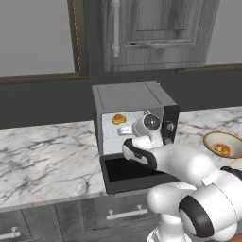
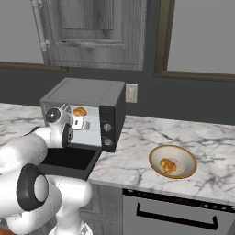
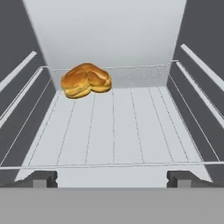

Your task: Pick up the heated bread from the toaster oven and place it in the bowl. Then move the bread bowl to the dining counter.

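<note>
One toaster oven (image 1: 134, 101) stands on the marble counter (image 1: 42, 156) with its black door (image 1: 130, 174) dropped flat toward the robot and its black knob panel (image 1: 169, 125) on the right side. Inside it lies one heated bread (image 3: 85, 80), a golden-orange roll resting on the pale wire rack (image 3: 131, 131) at the back left of the cavity; the same roll shows in the left base view (image 1: 118, 119) and in the right base view (image 2: 79, 111). The gripper (image 3: 113, 178) is at the mouth of the oven, aimed straight in, and its two dark fingertips (image 3: 40, 178) stand far apart at the bottom corners of the hand view, spread wide with nothing between them and well short of the roll. One bowl (image 2: 182, 158), shallow and tan with a golden-brown rim, sits on the same counter well to the right of the oven, apart from it. In that bowl lies a second small golden-orange piece (image 2: 167, 165), so two such bread-like lumps can be counted in all: one in the oven, one in the bowl. One pale wall outlet (image 2: 131, 93) is on the dark wall behind the oven.
</note>
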